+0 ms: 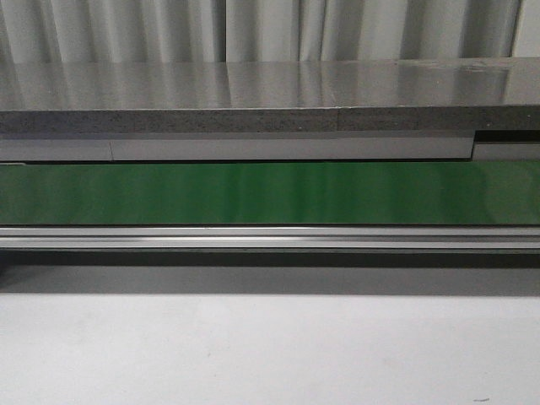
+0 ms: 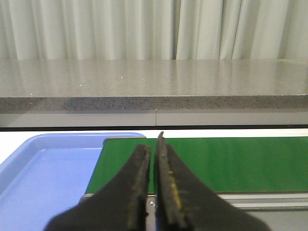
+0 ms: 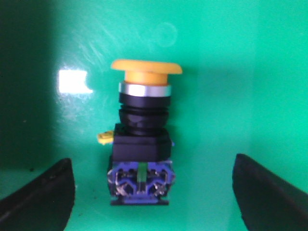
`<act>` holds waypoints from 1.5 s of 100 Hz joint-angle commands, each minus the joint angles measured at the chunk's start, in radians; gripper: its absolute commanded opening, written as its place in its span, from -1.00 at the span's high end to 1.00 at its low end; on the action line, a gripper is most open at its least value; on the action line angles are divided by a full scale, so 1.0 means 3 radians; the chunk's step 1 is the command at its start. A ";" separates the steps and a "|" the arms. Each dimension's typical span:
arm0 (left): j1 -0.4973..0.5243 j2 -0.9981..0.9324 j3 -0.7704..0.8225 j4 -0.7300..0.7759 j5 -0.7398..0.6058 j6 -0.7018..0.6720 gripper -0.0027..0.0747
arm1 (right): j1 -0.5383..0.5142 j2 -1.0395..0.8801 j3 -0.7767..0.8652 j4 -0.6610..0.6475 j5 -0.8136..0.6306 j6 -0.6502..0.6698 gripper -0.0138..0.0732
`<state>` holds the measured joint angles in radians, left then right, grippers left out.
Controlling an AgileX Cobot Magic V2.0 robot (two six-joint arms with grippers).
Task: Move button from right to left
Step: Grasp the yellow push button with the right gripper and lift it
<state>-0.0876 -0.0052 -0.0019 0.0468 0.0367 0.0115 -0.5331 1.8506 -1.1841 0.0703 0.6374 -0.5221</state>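
The button (image 3: 143,137) lies on its side on a green surface (image 3: 231,72) in the right wrist view: orange-yellow mushroom cap, chrome ring, black body, blue terminal block nearest the fingers. My right gripper (image 3: 153,192) is open, one finger on each side of the button, both apart from it. My left gripper (image 2: 154,144) is shut and empty, held over the left end of the green conveyor belt (image 2: 231,163). The front view shows the belt (image 1: 270,192) but no button and no gripper.
A blue tray (image 2: 48,178) sits at the belt's left end, beside my left gripper. A grey stone counter (image 1: 253,97) runs behind the belt, with curtains beyond. A metal rail (image 1: 270,238) and a white table (image 1: 270,354) lie in front.
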 commanded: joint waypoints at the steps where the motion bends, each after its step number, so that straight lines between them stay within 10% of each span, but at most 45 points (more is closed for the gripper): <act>1: 0.0007 -0.0118 0.0137 -0.0028 -0.0267 -0.0038 0.92 | -0.0026 -0.0075 -0.0117 0.0026 -0.0118 -0.0034 -0.75; 33: 0.0007 -0.0118 0.0137 -0.0028 -0.0267 -0.0038 0.92 | -0.0026 0.0091 -0.0120 0.0057 -0.0206 -0.0034 -0.65; 76: 0.0007 -0.0118 0.0137 -0.0028 -0.0267 -0.0038 0.92 | -0.0044 0.0123 -0.0150 0.0087 -0.0175 -0.0034 0.46; 150: 0.0007 -0.0118 0.0137 -0.0028 -0.0267 -0.0038 0.92 | 0.0210 -0.0749 -0.0210 0.0754 0.0160 -0.0034 0.48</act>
<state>-0.0876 -0.0052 -0.0019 0.0468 0.0367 0.0110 -0.5031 1.6873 -1.2142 0.2644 0.6825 -0.5242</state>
